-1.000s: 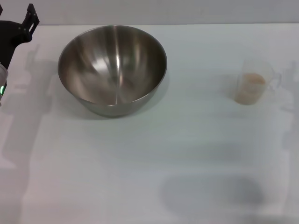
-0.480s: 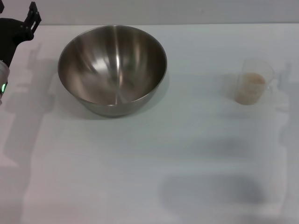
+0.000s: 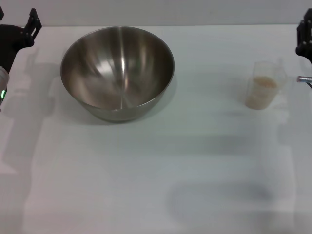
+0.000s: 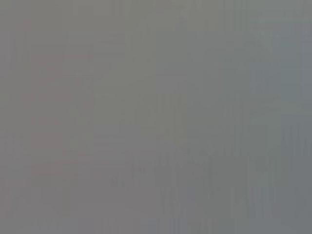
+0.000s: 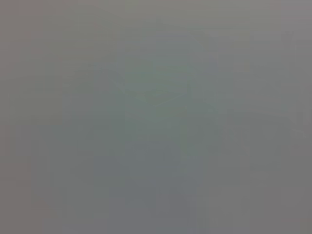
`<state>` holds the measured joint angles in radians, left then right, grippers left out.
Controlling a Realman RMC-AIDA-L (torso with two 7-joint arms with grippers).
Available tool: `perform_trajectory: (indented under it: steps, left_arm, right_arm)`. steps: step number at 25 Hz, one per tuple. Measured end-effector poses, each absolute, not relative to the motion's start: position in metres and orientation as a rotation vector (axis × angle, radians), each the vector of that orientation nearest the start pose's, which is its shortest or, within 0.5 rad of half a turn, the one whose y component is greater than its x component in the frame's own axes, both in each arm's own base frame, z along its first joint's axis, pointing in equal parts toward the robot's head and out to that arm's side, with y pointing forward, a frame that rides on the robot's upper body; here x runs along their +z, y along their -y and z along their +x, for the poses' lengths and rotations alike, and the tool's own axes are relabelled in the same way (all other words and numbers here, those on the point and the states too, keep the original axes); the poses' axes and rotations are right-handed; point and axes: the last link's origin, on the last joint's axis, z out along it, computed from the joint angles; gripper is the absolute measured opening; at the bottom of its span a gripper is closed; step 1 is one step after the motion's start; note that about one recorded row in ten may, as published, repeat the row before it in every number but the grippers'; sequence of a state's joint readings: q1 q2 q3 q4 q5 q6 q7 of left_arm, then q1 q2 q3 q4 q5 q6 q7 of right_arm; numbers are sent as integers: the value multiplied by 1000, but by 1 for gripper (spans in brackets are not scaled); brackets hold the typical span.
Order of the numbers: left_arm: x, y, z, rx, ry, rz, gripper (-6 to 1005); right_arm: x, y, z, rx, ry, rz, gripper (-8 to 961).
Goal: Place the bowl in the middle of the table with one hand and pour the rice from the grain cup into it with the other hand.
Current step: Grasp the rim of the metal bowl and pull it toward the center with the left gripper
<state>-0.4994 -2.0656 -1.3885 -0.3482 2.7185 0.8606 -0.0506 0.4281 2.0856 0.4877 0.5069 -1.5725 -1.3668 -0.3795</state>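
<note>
Head view shows the bowl (image 3: 117, 73) upright on the table (image 3: 156, 170), left of centre, well apart from the grain cup (image 3: 263, 90) holding rice (image 3: 263, 95) at right. Left gripper (image 3: 22, 31) and right gripper (image 3: 304, 34) sit at the edges; the left is open, but the right one's jaw state cannot be told.

**Both arms at the frame edges**

The left gripper (image 3: 19, 30) shows as a black shape at the far left edge, a green light glowing on its wrist below. The right gripper (image 3: 305, 35) barely enters at the far right edge. Both wrist views show nothing.
</note>
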Motion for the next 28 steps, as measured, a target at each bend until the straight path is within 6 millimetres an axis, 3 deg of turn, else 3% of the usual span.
perform_trajectory:
  steps: [11,17,28]
  left_arm:
    - [12,-397,-299,-624,522,-1546,775]
    - [14,-397,-300,-623,526,-1536,772]
    - [12,-394,-305,-615,557,-1536,767]
  right_arm:
    - [-15,-317,259,741,-140,-1402,544]
    - [-6,-312,258,804,-176,-1319,543]
    - [-2,-310,264,814,-183,-1313,543]
